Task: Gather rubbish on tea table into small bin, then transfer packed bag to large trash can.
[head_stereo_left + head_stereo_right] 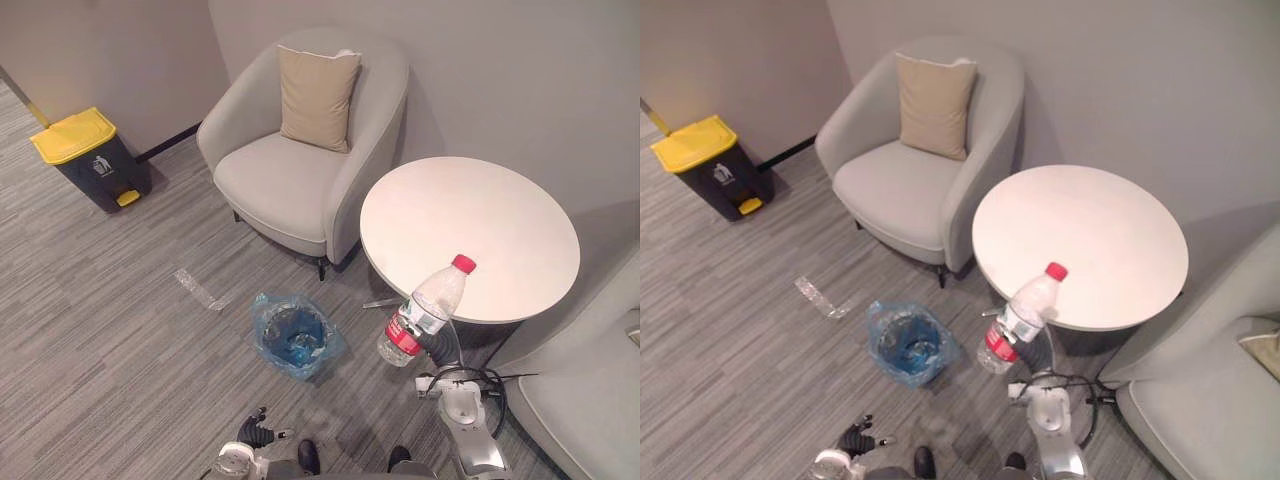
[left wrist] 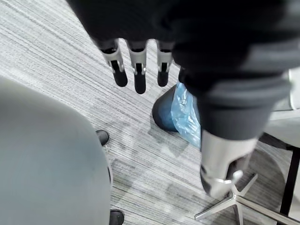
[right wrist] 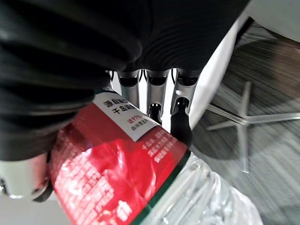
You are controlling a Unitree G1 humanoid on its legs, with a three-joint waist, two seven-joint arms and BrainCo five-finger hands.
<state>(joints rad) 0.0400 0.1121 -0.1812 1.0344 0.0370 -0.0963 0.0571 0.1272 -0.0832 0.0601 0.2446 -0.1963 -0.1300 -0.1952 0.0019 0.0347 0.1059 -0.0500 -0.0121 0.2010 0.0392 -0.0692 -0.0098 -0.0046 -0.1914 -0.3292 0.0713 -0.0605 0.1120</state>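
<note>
A clear plastic bottle (image 1: 425, 310) with a red cap and red label is held tilted in the air beside the round white tea table (image 1: 480, 215). My right hand (image 1: 434, 347) is shut on the bottle (image 3: 140, 173), its fingers (image 3: 180, 117) curled round the label. On the floor to the left of the bottle stands the small bin (image 1: 293, 337), lined with a blue bag. My left hand (image 1: 256, 432) hangs well above the floor with straight fingers (image 2: 138, 70), holding nothing. The large dark trash can (image 1: 90, 158) with a yellow lid stands far left by the wall.
A grey armchair (image 1: 300, 160) with a beige cushion stands behind the bin. Another grey seat (image 1: 585, 400) is at the right. A strip of clear plastic (image 1: 200, 290) lies on the carpet left of the bin. The table's metal foot (image 3: 241, 124) spreads under it.
</note>
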